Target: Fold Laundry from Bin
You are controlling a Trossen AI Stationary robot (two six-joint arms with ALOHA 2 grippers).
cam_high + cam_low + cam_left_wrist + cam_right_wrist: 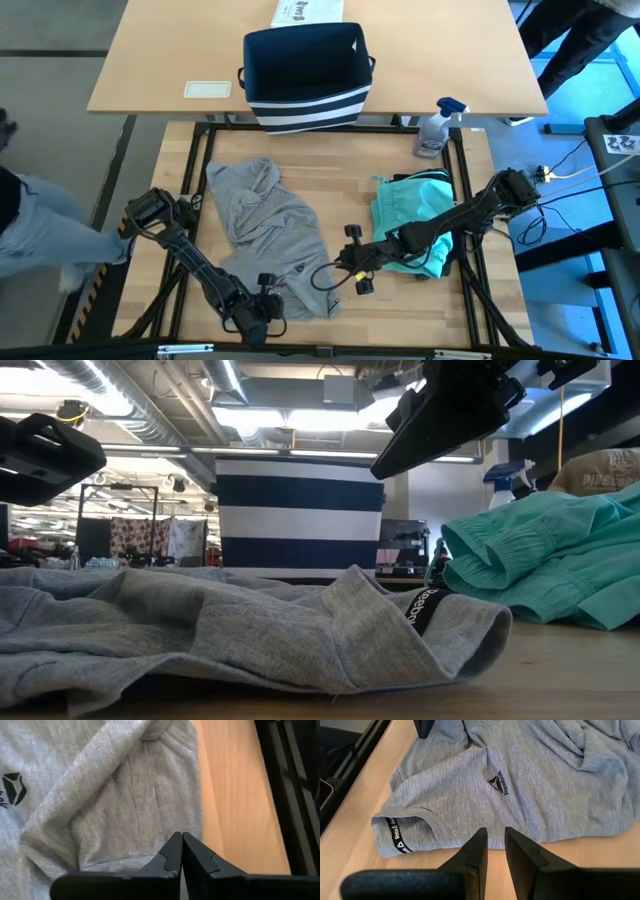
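My left gripper (181,851) was clenched tight, fingertips pressed together right at the near hem of the grey T-shirt (268,235); I could not tell from the wrist camera whether any cloth was actually caught between them. My right gripper (493,846) hovered just off the shirt's collar edge with a narrow gap between its fingers and nothing in that gap.

Working down from the biggest things: the wooden table (330,180) carried everything on my side, and a lighter tabletop (170,60) beyond it carried the bin (305,75), navy with white stripes round its base, standing upright. From above I could see only dark inside it. The grey T-shirt lay crumpled on the left half of the wooden table, stretching from the far left toward the near middle, its small logo (498,782) facing up and a black printed neck band (396,836) showing at the collar. The teal piece (412,215) sat bunched on the right half, under my right arm, well apart from the grey shirt. A spray bottle (437,128) stood near the table's far right edge, just beyond the teal piece.
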